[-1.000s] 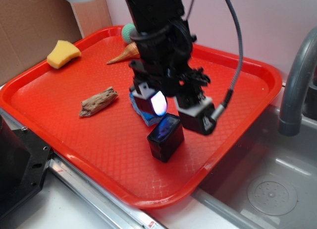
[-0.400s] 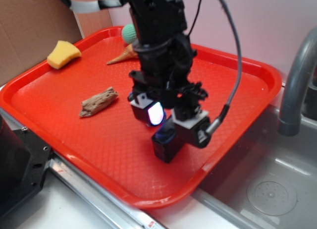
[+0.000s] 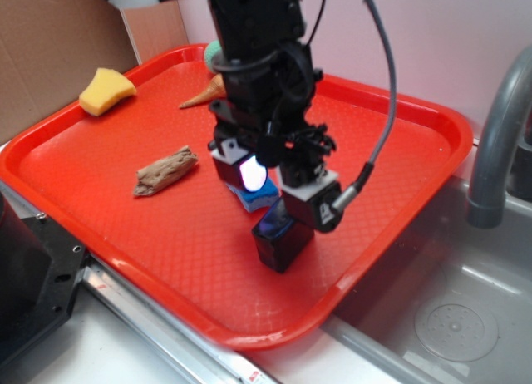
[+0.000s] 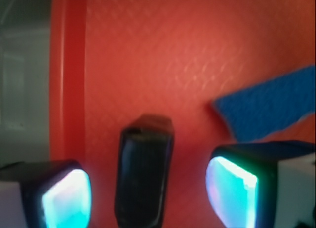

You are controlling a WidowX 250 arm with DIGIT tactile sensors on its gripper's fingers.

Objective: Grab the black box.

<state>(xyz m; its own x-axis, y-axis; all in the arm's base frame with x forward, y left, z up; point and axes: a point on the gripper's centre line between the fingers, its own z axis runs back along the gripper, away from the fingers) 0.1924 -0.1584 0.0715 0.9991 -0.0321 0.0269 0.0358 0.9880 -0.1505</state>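
Over the tray: the gripper [image 3: 278, 180] hangs low above the red tray [image 3: 108, 176], its two glowing pads spread apart with nothing clamped between them.
Black box: the black box [image 3: 281, 238] sits on the tray floor toward 5 o'clock, near the rim by the sink; in the wrist view the black box [image 4: 144, 176] lies lengthwise in the gap between the pads, touching neither.
Why that pose: the open jaws look lined up across the box's narrow width, so, as I judge it, closing would catch its long flat sides rather than its rounded ends.
Blue sponge: the blue sponge [image 3: 256, 197] rests just beside the box at about 11 o'clock from it, partly under one pad; in the wrist view it pokes in at 2 o'clock.
Risk: that near pad could snag the sponge on the way down, and the glossy box may slip.
Bystanders: wood scrap [image 3: 165, 169] at 9 o'clock, yellow sponge [image 3: 105, 91] at 10 o'clock, toy cone [image 3: 204, 93] at 12 o'clock, all well apart.
Stage: approach seems done; lowering and closing remain.
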